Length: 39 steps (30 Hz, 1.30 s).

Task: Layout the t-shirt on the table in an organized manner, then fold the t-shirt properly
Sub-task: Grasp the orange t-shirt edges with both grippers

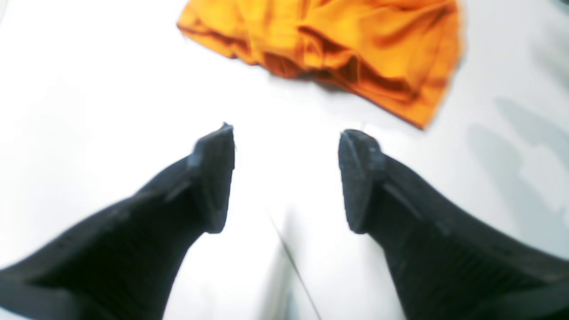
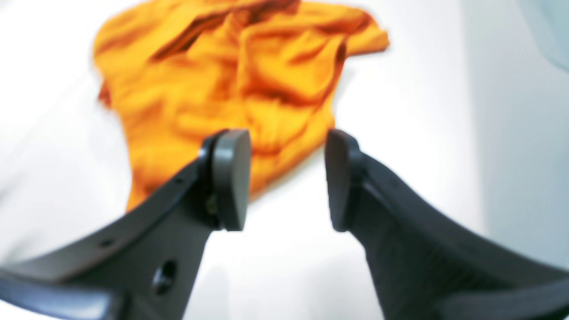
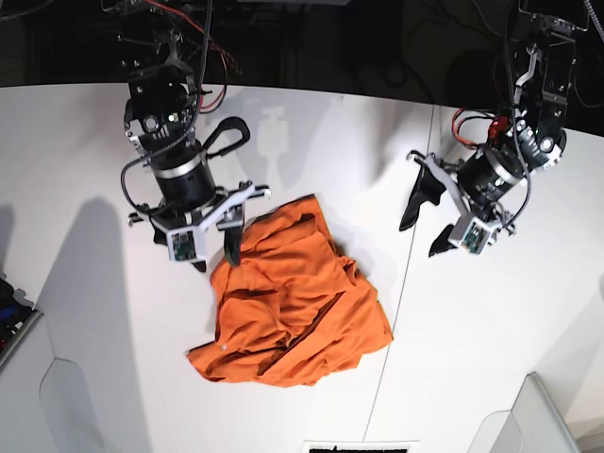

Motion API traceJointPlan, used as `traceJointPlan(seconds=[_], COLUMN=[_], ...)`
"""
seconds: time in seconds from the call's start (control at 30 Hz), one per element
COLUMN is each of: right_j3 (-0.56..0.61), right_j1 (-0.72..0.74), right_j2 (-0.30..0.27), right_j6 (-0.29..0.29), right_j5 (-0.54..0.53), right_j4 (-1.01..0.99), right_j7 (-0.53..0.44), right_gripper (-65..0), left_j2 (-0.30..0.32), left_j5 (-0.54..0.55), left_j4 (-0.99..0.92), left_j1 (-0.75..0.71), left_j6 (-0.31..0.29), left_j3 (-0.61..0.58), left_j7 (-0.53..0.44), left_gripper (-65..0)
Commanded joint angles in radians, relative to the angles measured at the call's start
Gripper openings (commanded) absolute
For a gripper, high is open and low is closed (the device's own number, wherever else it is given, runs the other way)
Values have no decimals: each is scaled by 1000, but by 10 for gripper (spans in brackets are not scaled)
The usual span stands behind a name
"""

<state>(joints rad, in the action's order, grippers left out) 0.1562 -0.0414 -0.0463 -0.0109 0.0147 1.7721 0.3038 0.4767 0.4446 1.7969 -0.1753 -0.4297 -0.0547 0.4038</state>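
Reading my layout: t-shirt [image 3: 288, 307] crumpled mid-surface [image 3: 85, 283], long axis diagonal. Right gripper [image 3: 213, 247] at its upper edge, nearer; jaws parted, empty. Left gripper [image 3: 423, 225] well apart, across seam; jaws wide, empty. I judge right side first pick.

Overhead base view: the white matte table [image 3: 85, 311] fills nearly the whole field, crossed by a thin dark seam [image 3: 401, 283] that runs from the far edge to the near edge, passing just beside the jaws on the right of the picture. Beyond the far edge lies a dark, unlit strip [image 3: 377, 42] holding red and black cables. Even light from above casts soft grey shadows [image 3: 71, 274] on the surface, outward of the jaws on the left.
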Motion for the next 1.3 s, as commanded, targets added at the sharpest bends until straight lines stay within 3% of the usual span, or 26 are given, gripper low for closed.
traceJointPlan(seconds=[0.0,0.13,0.37,0.47,0.67,0.73,0.8,0.83,0.9,0.97,1.0,1.13,1.27], right_j3=[-9,-12,-12,-11,-11,-11,-11,-11,-11,-11,-11,-11,-12], right_j1=[55,219,488,552,579,578,578,578,580,584,584,578,556], right_j2=[11,47,107,120,133,133,132,131,131,123,116,77,28], right_j6=[-13,-48,-55,-100,-119,-135,-135,-135,-135,-129,-115,-51,-36], right_j5=[4,4,27,49,49,49,52,65,103,146,159,161,161], right_j4=[-24,-243,-663,-776,-848,-859,-866,-866,-865,-856,-843,-767,-662], right_j7=[-23,-51,-87,-114,-121,-121,-121,-121,-123,-125,-125,-119,-61], right_gripper=[-376,-376,-376,-376,-378,-410,-494,-556,-650,-650,-650,-650,-650], left_j2=[3,-32,-114,-159,-248,-266,-275,-275,-274,-264,-254,-187,-94], left_j5=[15,6,14,29,30,23,-2,-19,-32,-46,-43,-18,77], left_j4=[-28,-214,-525,-635,-833,-879,-900,-904,-902,-896,-888,-797,-645], left_j1=[61,248,504,575,650,655,654,655,658,666,671,676,657], left_j6=[-1,0,-1,-1,-1,-1,-1,-1,-1,-2,-2,-6,-84], left_j3=[-21,-99,-129,-129,-129,-129,-129,-129,-128,-128,-128,-126,-126], left_j7=[-27,-34,-41,-41,-66,-84,-101,-101,-101,-99,-91,-57,16], left_gripper=[-233,-228,-228,-228,-229,-229,-237,-275,-439,-612,-650,-650,-650])
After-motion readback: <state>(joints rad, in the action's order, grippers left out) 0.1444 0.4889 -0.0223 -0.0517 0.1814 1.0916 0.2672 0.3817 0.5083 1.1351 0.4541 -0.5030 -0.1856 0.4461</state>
